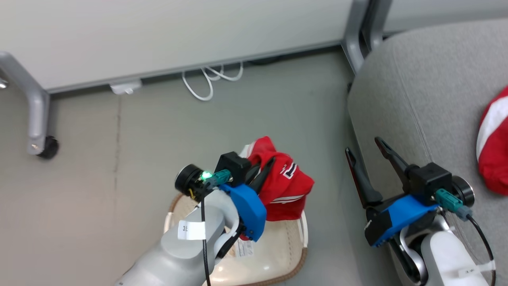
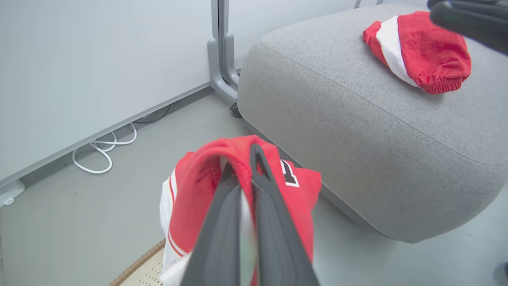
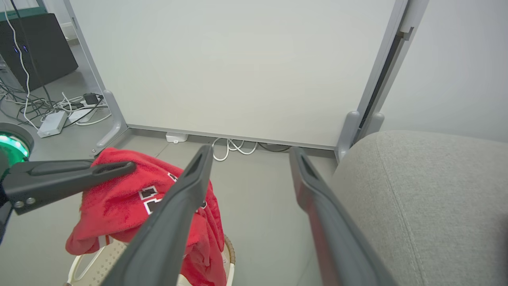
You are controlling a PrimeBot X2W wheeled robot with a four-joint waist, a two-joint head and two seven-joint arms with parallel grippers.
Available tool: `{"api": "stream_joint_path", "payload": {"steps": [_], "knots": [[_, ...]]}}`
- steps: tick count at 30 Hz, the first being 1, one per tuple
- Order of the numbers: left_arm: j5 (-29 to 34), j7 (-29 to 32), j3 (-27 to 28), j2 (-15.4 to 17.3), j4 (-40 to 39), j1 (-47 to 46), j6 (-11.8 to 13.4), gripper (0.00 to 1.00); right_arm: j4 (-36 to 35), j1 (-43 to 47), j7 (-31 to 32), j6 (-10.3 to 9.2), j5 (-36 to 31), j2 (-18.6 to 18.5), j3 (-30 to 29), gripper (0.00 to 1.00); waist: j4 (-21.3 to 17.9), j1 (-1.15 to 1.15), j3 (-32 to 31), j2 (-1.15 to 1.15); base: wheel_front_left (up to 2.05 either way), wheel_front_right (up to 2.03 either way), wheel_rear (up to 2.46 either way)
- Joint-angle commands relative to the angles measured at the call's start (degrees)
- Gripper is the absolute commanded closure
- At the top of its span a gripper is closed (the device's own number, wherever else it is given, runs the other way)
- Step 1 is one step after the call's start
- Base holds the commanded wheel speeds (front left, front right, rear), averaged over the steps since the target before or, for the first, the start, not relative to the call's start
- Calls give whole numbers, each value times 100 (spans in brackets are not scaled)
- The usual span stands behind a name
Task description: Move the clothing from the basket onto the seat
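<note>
My left gripper (image 1: 265, 167) is shut on a red garment with white stripes and black-and-white numerals (image 1: 286, 183), holding it lifted above the cream basket (image 1: 286, 247). In the left wrist view the fabric (image 2: 198, 186) drapes over both sides of the closed left gripper (image 2: 242, 159). A second red-and-white garment (image 1: 494, 153) (image 2: 430, 51) lies on the grey seat (image 1: 428, 99) (image 2: 357, 131). My right gripper (image 1: 362, 145) (image 3: 251, 151) is open and holds nothing, hovering at the seat's left edge, to the right of the held garment (image 3: 119, 198).
A white partition panel stands behind, on grey metal legs; one leg ends in a caster (image 1: 48, 147). A looped white cable (image 1: 206, 81) lies on the floor at its base. Power strips and cables (image 3: 55, 117) sit far left. Bare floor lies between basket and seat.
</note>
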Motion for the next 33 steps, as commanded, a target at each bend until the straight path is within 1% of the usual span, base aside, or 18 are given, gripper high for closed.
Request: {"api": "stream_joint_path", "payload": {"steps": [1,11,18,22,26,33], "knots": [[-59,-56,-80,-10,-118,-131,-13,100,-41,196,43,1,21,12,-54,0,350,2,-440,-1,0,0,0],[-214,-87,-407,-52,-622,-579,-13,100,-143,571,201,1,56,47,-116,0,581,2,-874,-1,0,0,0],[-328,-90,-612,-70,-948,-918,-13,100,-219,767,262,1,34,69,-184,0,714,2,-1035,-1,0,0,0],[-388,-93,-603,-77,-1007,-976,-13,100,-244,821,285,1,47,86,-127,0,698,2,-1052,-1,0,0,0],[-427,-94,-588,-76,-1025,-839,-13,100,-264,828,300,1,68,79,-75,0,657,2,-1040,-1,0,0,0],[-436,-95,-543,-77,-1031,-759,-13,100,-154,820,336,1,117,45,40,0,592,2,-1048,-1,0,0,0]]}}
